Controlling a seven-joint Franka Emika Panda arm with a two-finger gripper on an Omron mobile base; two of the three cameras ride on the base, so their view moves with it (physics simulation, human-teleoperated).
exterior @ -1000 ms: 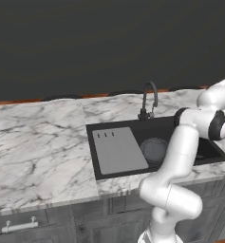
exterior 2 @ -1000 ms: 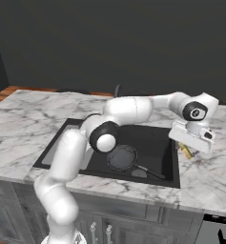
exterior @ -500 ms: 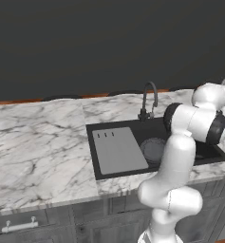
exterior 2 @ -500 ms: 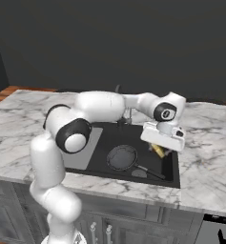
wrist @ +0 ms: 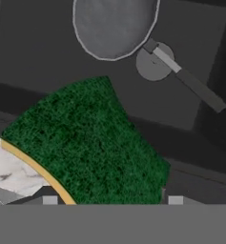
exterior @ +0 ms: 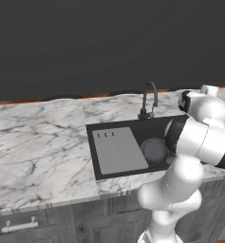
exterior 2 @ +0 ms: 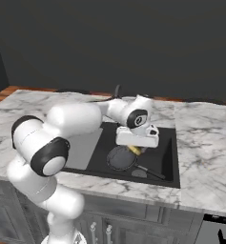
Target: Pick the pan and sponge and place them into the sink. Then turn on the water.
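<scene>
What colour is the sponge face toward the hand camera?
Dark green, with a thin yellow edge; the sponge shows best in the hand view.

Dark grey wall running across 12 o'clock, flat and unlit. White marble countertop with grey veining spreading from 9 to 3 o'clock. Reddish-brown wood strip showing along counter's back edge at 10 o'clock. Grey cabinet fronts sitting at 6 o'clock, pale bar handle showing at 7 o'clock. Light looking even, soft.
</scene>
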